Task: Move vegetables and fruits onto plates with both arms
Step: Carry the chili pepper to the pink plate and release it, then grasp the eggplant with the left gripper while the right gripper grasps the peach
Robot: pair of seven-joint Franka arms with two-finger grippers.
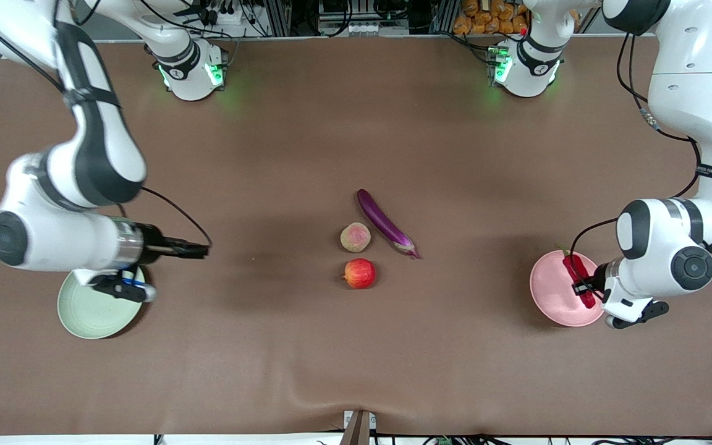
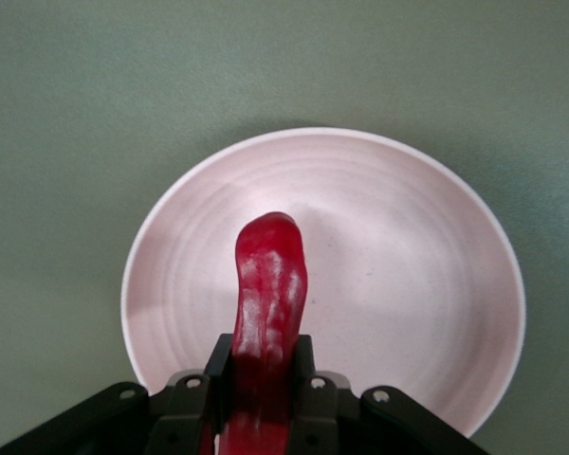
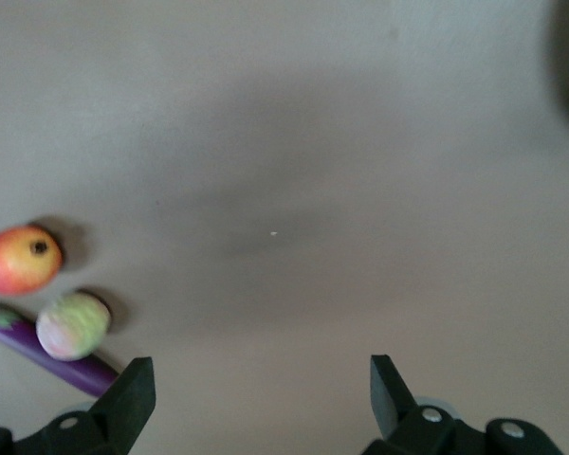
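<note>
We see a brown-covered worktop (image 1: 356, 358) filling the front view, a row of orange packets (image 1: 486, 15) past its edge by the arm bases, cables and metal framing (image 1: 343, 15) alongside them

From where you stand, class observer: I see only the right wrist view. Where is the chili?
Observer: The chili pepper is clamped in the left tool, over the pink plate.
Operator: Is anything on the green plate?
Observer: The green plate shows nothing on it where it is visible; the right arm covers part of it.
Operator: My view cuts off the eggplant. Is it whole?
Observer: Yes. The eggplant lies beside the peach, farther from the front camera than the apple.
</note>
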